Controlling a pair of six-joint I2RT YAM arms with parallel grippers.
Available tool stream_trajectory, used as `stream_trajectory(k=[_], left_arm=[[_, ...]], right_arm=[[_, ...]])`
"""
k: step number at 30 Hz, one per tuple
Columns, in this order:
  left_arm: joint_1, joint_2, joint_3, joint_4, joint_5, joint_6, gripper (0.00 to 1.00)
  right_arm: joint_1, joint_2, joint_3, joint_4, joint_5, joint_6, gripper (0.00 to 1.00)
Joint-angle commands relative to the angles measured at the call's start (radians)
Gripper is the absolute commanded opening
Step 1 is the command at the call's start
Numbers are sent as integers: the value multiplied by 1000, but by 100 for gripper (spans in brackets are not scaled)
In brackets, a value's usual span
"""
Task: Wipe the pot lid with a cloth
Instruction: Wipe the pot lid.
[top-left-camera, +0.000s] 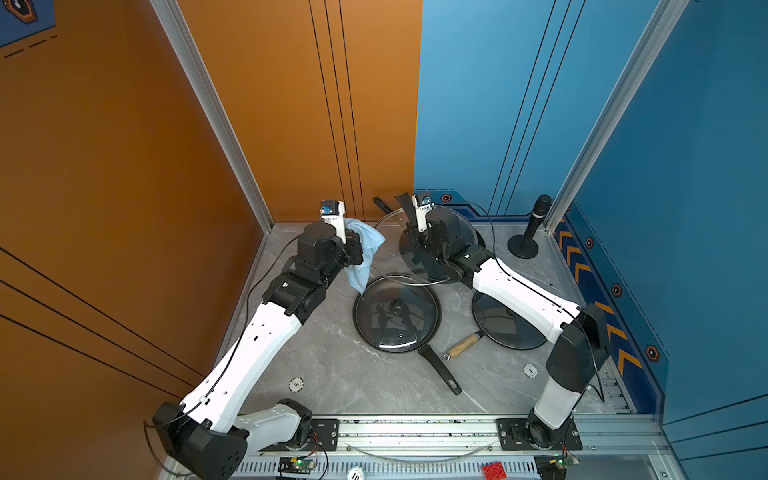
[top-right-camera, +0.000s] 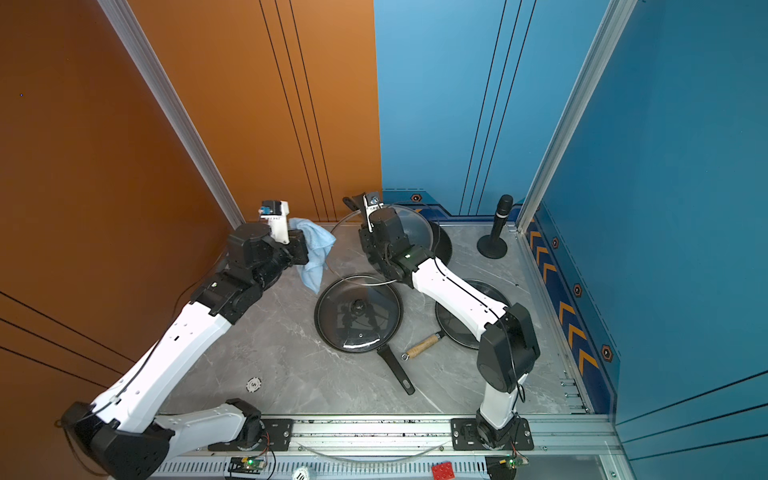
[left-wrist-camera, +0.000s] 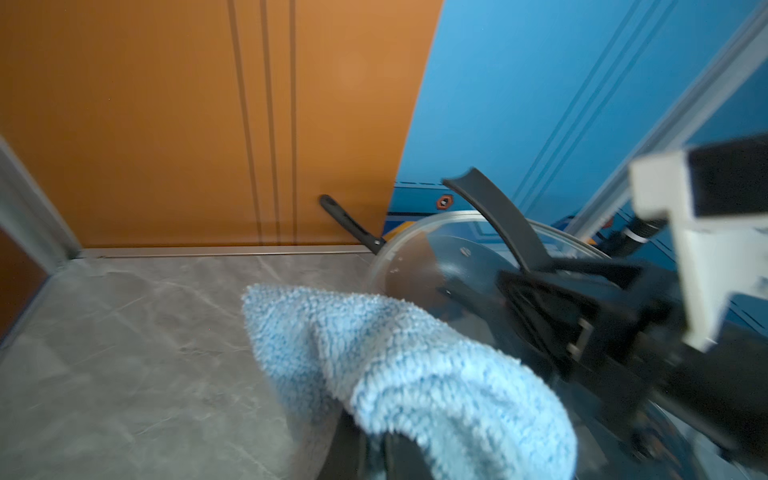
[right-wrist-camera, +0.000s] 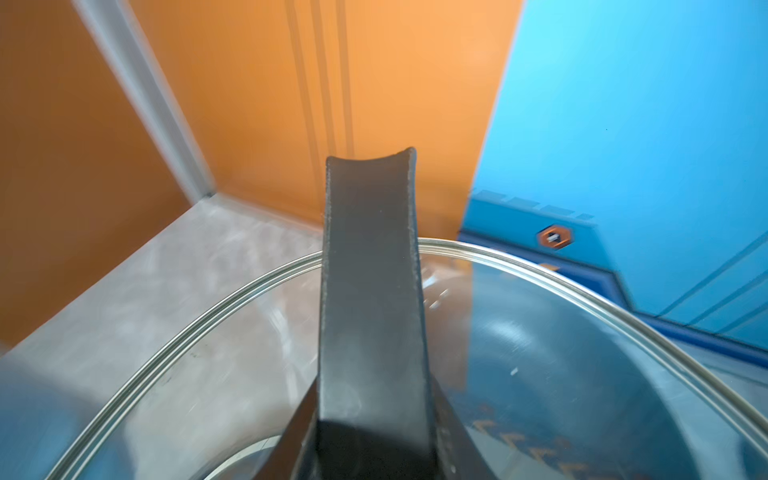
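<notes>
My left claw is clamped tight on the cloth, which hangs clear of the counter. My right claw is closed on the black handle of the pot lid, which sits tilted in the air beside the cloth. I'd steady that lid, bring the cloth across and sweep gently.

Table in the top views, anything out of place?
A black microphone on a round base stands in the far corner and a red toy brick lies by the front rail; neither is kitchenware.
</notes>
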Motion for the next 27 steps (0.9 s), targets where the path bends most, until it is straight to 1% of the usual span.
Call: stream_trajectory(k=[1, 4, 9, 12, 13, 16, 17, 20, 24, 27], left_arm=[[-58, 59, 55, -5, 131, 4, 0], [-83, 132, 69, -4, 218, -30, 0], [-118, 236, 134, -36, 341, -19, 0], [-132, 292, 183, -79, 372, 4, 0], [-135, 307, 194, -89, 370, 14, 0], [-122, 356, 227, -105, 302, 26, 0], [-104, 374, 239, -114, 271, 15, 0], [-47, 417, 285, -131, 225, -22, 0], [13, 479, 373, -150, 216, -17, 0], [47, 536, 442, -182, 205, -10, 0]], right_arm=[[-16, -18, 31, 388, 168, -29, 0], [-18, 4, 39, 426, 162, -28, 0], [-32, 7, 35, 421, 149, -9, 0], [-39, -9, 16, 444, 118, -9, 0], [-39, -17, 9, 449, 104, -12, 0], [-36, -51, -22, 438, 37, -30, 0], [-36, -69, -41, 433, 12, -37, 0], [-34, -130, -103, 413, -60, -68, 0], [-21, -215, -160, 320, -147, -142, 0], [-3, -273, -193, 258, -157, -193, 0]])
